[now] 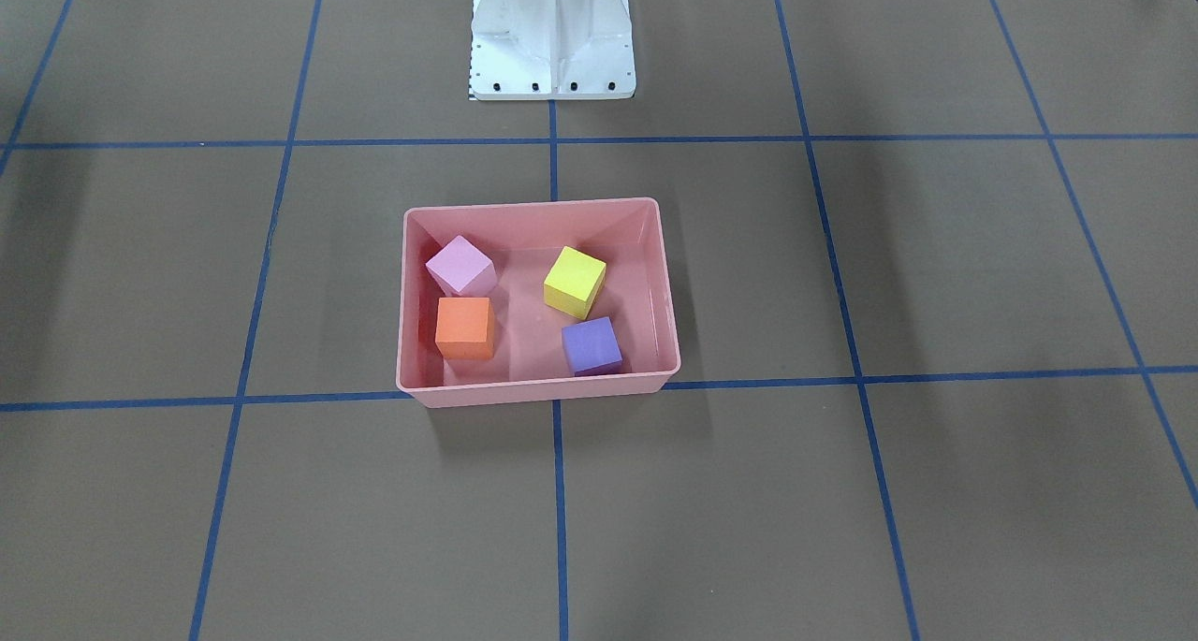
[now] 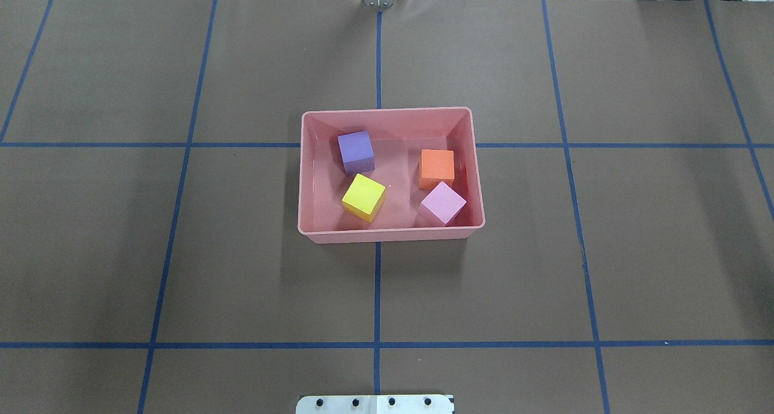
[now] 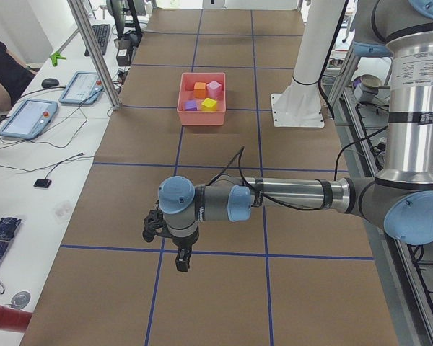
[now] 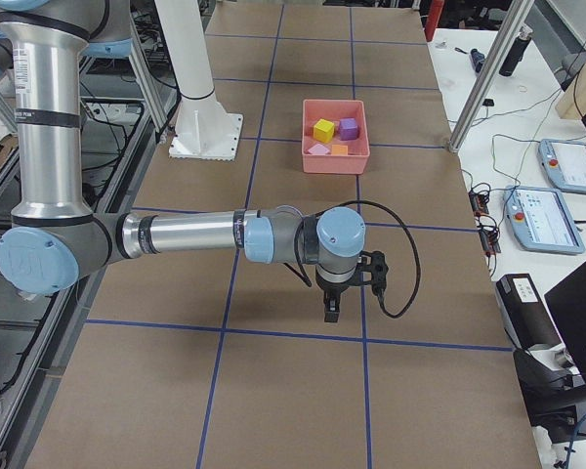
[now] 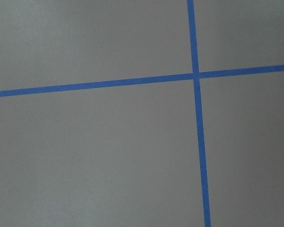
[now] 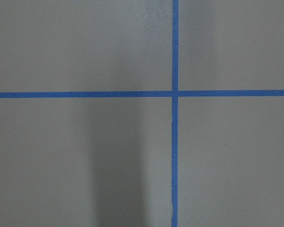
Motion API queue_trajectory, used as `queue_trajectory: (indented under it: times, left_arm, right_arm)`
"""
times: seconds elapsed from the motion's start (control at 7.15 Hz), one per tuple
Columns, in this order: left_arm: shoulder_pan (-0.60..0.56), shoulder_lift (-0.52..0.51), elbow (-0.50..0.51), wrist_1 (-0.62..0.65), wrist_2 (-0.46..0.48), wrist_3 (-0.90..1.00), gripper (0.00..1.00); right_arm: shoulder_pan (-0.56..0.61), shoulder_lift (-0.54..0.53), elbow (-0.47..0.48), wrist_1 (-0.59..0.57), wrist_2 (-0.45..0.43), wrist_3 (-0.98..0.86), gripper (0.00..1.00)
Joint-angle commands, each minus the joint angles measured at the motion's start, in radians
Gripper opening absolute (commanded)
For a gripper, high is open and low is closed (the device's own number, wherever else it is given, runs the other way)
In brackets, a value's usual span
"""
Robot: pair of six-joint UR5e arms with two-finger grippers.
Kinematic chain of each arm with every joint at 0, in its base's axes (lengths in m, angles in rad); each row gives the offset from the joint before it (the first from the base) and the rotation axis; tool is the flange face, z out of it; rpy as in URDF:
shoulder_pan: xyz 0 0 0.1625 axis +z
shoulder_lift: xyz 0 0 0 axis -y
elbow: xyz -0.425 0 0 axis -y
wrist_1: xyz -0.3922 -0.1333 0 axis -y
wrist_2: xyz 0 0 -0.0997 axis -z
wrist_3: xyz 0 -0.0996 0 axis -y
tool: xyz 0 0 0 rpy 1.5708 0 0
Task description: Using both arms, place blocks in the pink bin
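Nearest in the view from the left end is the left arm (image 3: 289, 196), stretched low over the worktop (image 2: 181, 251). Its left gripper (image 3: 181, 264) points down, close to that end. The gripper appears only in this side view, so one cannot tell whether its fingers are wide or narrow. The right arm (image 4: 186, 234) lies the same way near the opposite end, and the opening of the right gripper (image 4: 330, 313) cannot be judged either. Both wrist cameras see only the brown covering and crossing blue tape lines (image 5: 195, 142), with no fingers and no block.

The pink bin (image 2: 387, 236) stands about in the middle of the worktop, straight out from the white pedestal base (image 1: 552, 51) and well apart from both grippers. All four blocks lie inside it. The purple block (image 2: 355, 152) and the yellow block (image 2: 363, 197) are in the half toward the left end. The orange block (image 2: 436, 168) and the light pink block (image 2: 443, 203) are in the half toward the right end. The light pink block sits near the bin's corner closest to the robot and touches, or almost touches, the orange one.

The blocks look like matte foam, so they are probably very light, a little soft, not slippery and not fragile. A gentle hold from above on two opposite flat faces should suit them. The yellow and light pink blocks are turned diagonally to the bin walls, so a wrist would need to rotate to meet their faces. The light pink one also has little room beside the wall. With all four blocks in the bin, the task seems complete.
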Motion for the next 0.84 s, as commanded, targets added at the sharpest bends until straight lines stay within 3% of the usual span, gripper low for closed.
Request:
queue_trajectory:
  times: [0.0, 0.7]
  left_arm:
    - [0.0, -0.001, 0.0, 0.0, 0.0, 0.001, 1.0]
    - [0.0, -0.002, -0.001, 0.0, -0.002, 0.001, 1.0]
  right_arm:
    - [0.0, 0.001, 0.0, 0.0, 0.0, 0.001, 1.0]
    - [0.0, 0.004, -0.008, 0.0, 0.0, 0.007, 1.0]
